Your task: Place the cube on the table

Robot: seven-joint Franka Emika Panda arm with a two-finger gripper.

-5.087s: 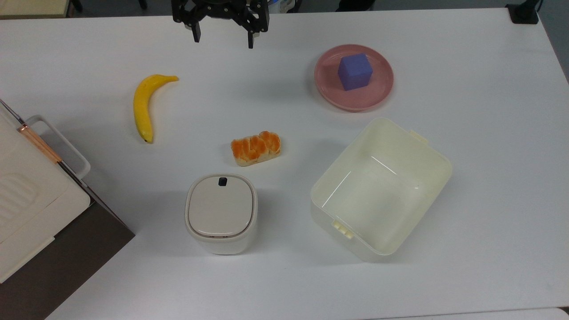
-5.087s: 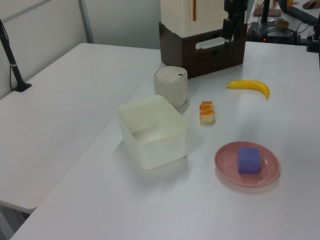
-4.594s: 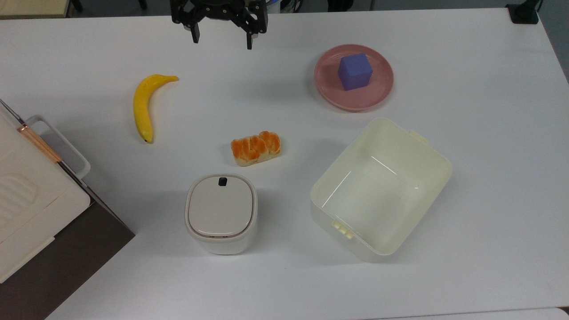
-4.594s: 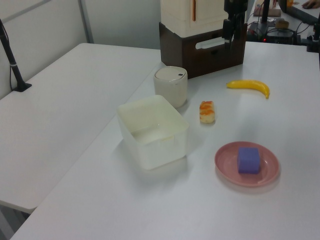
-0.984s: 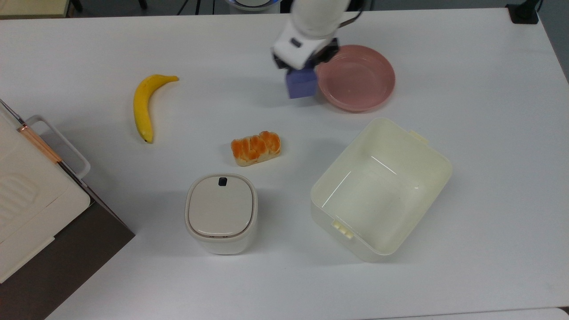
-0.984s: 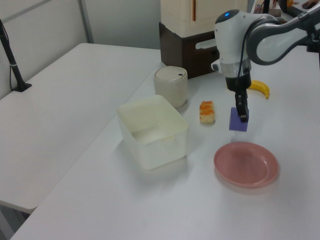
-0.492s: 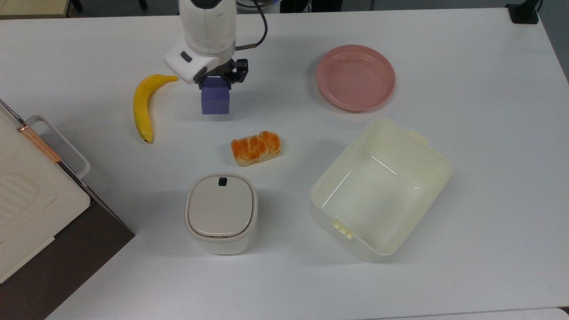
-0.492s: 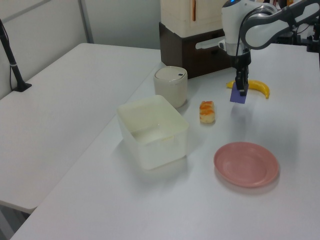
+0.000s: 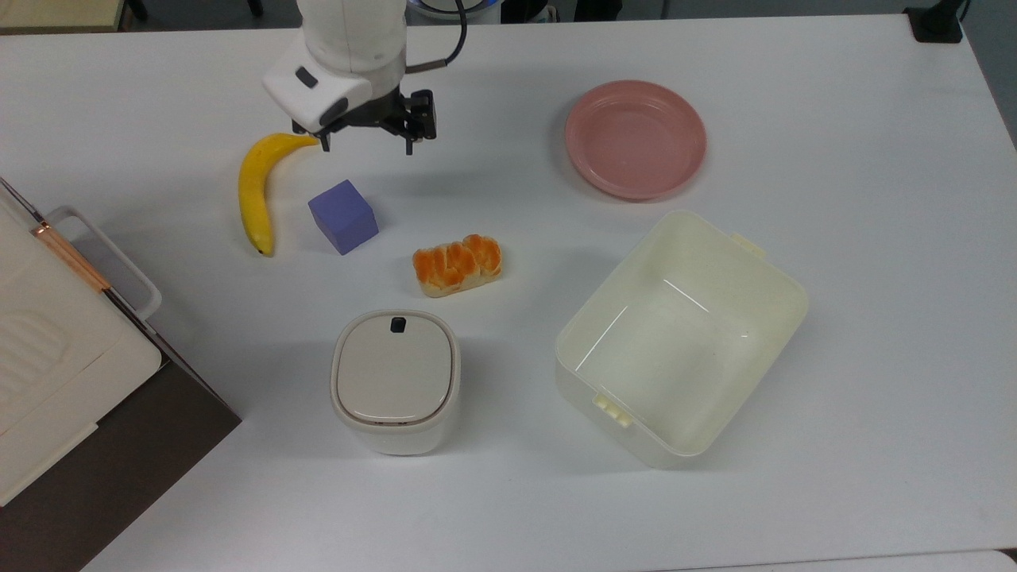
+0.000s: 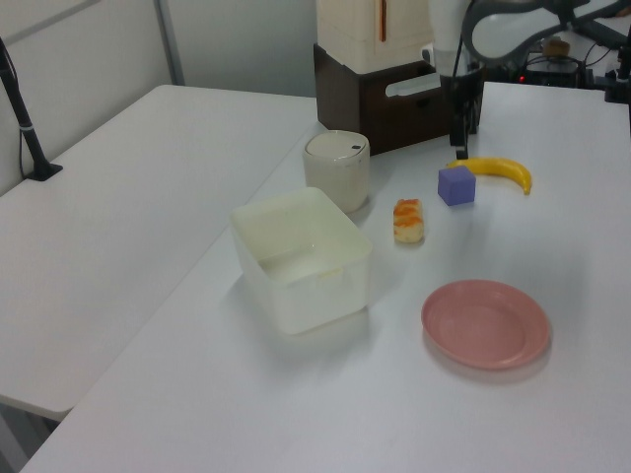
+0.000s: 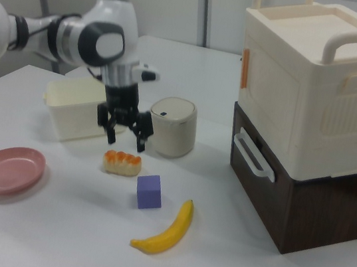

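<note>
Half a second ago the cube (image 9: 343,216) hung in the gripper (image 9: 366,144); now it sits free on the white surface (image 9: 834,238), between the one banana (image 9: 256,189) and the one orange pastry (image 9: 458,264) in the top view, while the gripper has risen clear, spread wide, holding nothing. One pink plate (image 9: 636,137) lies bare in the top view's upper part, a little right of the middle.

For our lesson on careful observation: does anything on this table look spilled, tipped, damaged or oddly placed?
Nothing stands out. The cube sits flat on the table between the banana and the pastry, apart from both. The open gripper hangs above, the plate and tub upright.
</note>
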